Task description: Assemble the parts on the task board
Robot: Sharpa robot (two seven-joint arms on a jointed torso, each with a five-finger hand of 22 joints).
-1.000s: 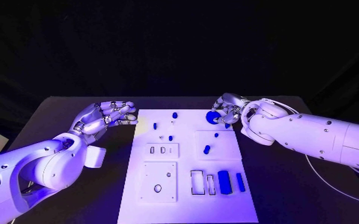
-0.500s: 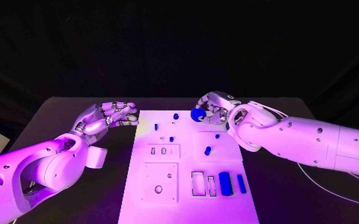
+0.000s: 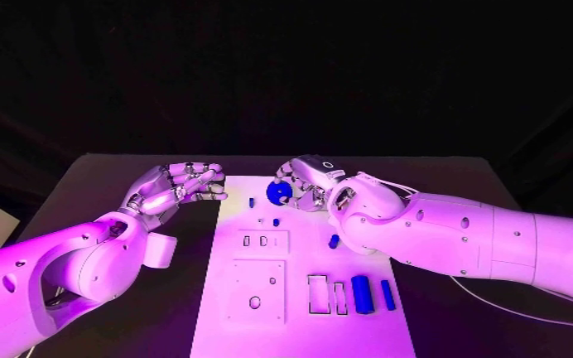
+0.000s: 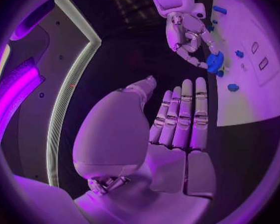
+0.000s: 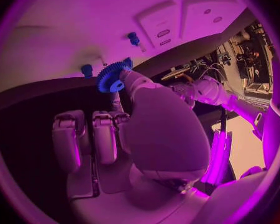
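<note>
The white task board [image 3: 299,325] lies in the middle of the table. My right hand [image 3: 310,181] hovers over its far end, left of centre, and pinches a blue gear [image 3: 278,192] between thumb and finger. The right wrist view has the gear [image 5: 113,77] at the tips of that hand [image 5: 140,129], above the board [image 5: 71,30] and close to two blue pegs [image 5: 134,37]. My left hand [image 3: 179,186] is beside the board's far left corner, fingers straight and holding nothing. From the left wrist, its palm [image 4: 177,134] faces the right hand [image 4: 186,32] and the gear [image 4: 215,62].
Small blue pegs [image 3: 251,202] stand on the far part of the board, and another blue piece [image 3: 333,241] lies mid-board. Two blue blocks [image 3: 361,293] sit beside rectangular slots near the front right. A panel with holes [image 3: 257,290] is at the front left.
My right hand has carried the blue gear leftward across the board's far end, from the far right corner to left of centre. The left hand has hardly moved.
</note>
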